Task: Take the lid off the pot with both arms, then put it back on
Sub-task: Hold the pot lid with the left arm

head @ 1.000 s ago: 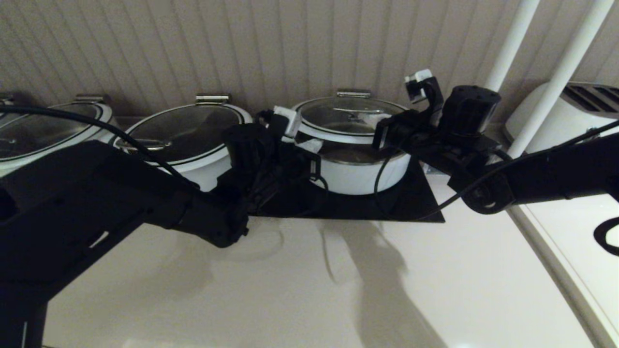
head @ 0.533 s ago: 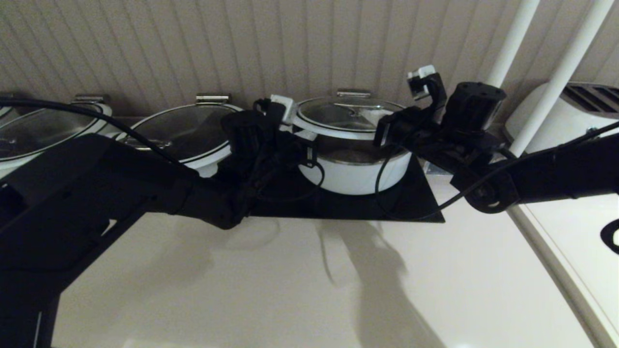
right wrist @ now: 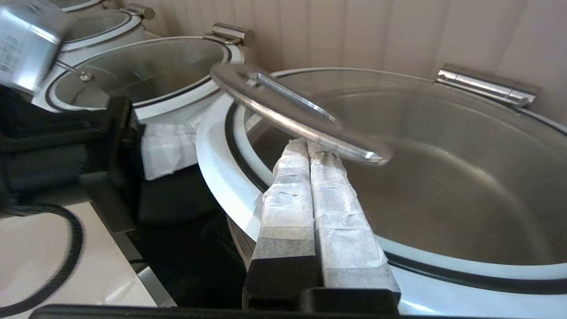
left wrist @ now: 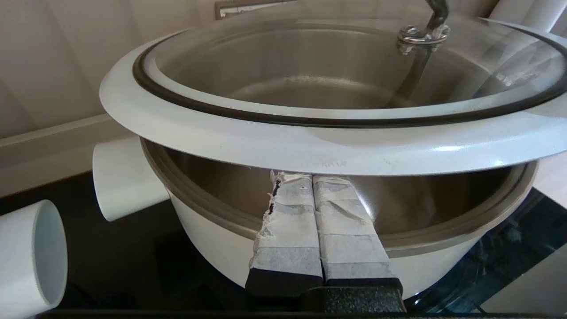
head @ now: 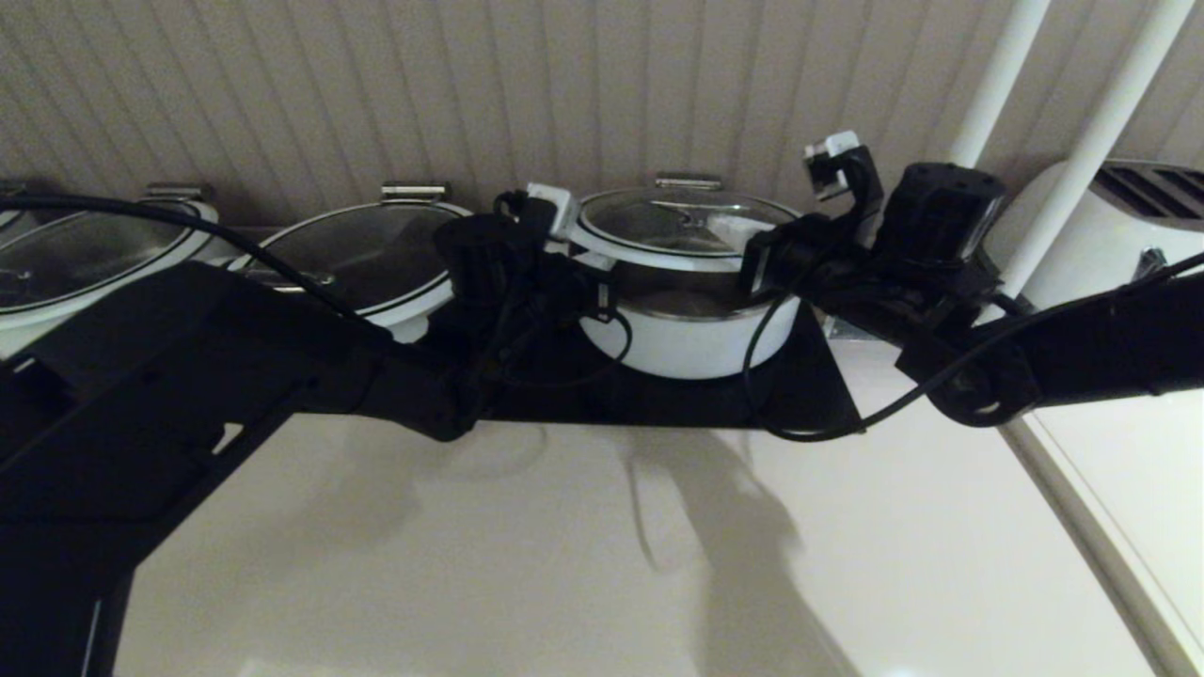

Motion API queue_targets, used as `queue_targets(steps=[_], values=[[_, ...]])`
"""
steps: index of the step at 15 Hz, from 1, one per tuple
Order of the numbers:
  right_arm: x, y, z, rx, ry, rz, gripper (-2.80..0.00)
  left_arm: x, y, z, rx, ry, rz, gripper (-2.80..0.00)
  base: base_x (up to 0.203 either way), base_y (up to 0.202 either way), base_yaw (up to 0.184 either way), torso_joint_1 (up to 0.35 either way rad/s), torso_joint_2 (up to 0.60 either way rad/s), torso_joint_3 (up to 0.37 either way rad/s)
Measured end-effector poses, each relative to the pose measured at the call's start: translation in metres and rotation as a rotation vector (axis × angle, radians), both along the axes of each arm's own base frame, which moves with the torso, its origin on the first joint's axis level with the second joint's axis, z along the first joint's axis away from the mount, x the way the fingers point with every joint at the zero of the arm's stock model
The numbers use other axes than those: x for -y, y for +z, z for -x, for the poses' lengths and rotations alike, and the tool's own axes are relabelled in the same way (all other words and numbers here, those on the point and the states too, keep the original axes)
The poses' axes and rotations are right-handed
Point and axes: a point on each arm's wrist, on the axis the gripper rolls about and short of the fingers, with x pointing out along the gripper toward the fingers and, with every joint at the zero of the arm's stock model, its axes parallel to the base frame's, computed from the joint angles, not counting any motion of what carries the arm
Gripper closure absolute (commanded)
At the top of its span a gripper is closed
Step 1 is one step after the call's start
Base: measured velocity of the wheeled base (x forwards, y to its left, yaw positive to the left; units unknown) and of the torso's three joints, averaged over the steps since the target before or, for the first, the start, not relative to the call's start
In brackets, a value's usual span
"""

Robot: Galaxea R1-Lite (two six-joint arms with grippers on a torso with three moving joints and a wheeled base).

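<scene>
The white pot [head: 691, 343] stands on a black mat [head: 809, 395]. The glass lid [head: 677, 226], with a white outer ring, is tilted, its front edge raised a little above the pot's steel rim. My left gripper [head: 588, 266] is shut. Its taped fingertips [left wrist: 312, 177] sit under the lid's white ring [left wrist: 266, 146] on the left side, above the pot [left wrist: 212, 248]. My right gripper [head: 738, 235] is shut too. Its fingertips [right wrist: 308, 144] reach over the lid [right wrist: 443, 177] and sit under the steel handle [right wrist: 301, 110].
Two wider white pots with glass lids [head: 376, 263] [head: 85, 254] stand to the left along the panelled wall. White poles [head: 1082, 150] and a white appliance [head: 1110, 216] are at the right. The pale counter [head: 602, 564] lies in front.
Both grippers and the tilted lid are at about the same height as before. The right arm has shifted slightly to the right.
</scene>
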Motion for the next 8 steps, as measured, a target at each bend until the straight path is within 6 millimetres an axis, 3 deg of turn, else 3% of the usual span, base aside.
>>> queue_targets(steps=[8], values=[[0.013,0.006,0.025,-0.018,-0.002,0.008,0.00,0.001,-0.002,-0.001,-0.001,-0.001,-0.002,0.00,0.000,0.000,0.000,0.000,0.00,0.000]])
